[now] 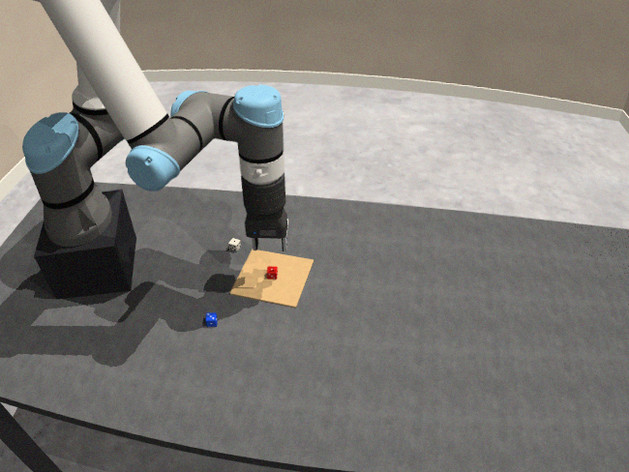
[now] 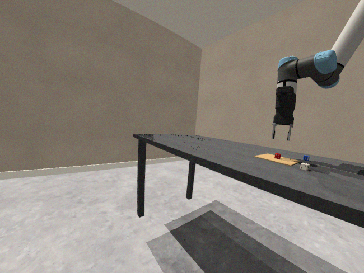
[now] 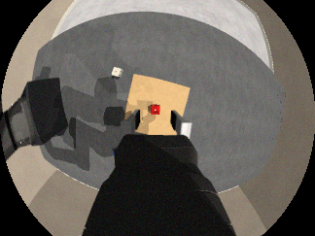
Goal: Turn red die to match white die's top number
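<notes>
The red die point(image 1: 272, 273) lies flat on the tan mat point(image 1: 272, 280), near its middle. It also shows in the side view point(image 2: 278, 155) and in the wrist view point(image 3: 156, 109). The white die point(image 1: 233, 245) lies on the table just off the mat's far left corner, also in the side view point(image 2: 304, 166) and the wrist view point(image 3: 117, 71). My gripper point(image 1: 269, 248) hangs well above the mat, straight over the red die, fingers pointing down, open and empty. In the side view the gripper point(image 2: 281, 135) is clearly above the table. The pips are too small to read.
A blue die point(image 1: 211, 319) lies on the table in front of the mat's left side, in the arm's shadow. The robot's black base block point(image 1: 86, 249) stands at the left. The table's far edge runs behind the gripper.
</notes>
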Robot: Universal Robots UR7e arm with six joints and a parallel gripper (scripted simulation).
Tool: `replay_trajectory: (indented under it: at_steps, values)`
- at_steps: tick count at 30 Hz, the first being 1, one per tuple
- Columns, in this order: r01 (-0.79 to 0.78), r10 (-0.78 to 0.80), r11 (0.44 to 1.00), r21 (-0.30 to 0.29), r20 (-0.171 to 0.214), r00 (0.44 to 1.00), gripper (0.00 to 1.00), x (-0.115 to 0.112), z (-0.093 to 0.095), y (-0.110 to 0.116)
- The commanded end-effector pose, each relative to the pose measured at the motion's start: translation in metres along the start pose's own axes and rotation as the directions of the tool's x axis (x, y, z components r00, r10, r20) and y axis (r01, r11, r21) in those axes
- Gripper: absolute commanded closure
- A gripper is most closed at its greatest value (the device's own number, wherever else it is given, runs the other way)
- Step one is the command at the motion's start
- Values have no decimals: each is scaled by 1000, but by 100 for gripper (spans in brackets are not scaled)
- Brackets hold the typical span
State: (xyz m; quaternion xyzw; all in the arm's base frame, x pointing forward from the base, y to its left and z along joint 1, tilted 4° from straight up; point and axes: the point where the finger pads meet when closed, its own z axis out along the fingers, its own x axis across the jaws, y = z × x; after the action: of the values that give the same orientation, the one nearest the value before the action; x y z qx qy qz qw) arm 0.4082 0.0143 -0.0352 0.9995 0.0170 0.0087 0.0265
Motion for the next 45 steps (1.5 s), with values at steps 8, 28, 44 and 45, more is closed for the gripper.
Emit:
replay_trajectory:
  at_steps: [8, 28, 44, 45]
  values:
    - [-2, 2, 1000, -22, -1, 1000, 0, 0, 0, 0]
    - [-2, 2, 1000, -22, -1, 1000, 0, 0, -14, 0]
    - [-2, 2, 1000, -22, -1, 1000, 0, 0, -82, -2]
    - [-2, 2, 1000, -22, -1, 1000, 0, 0, -86, -2]
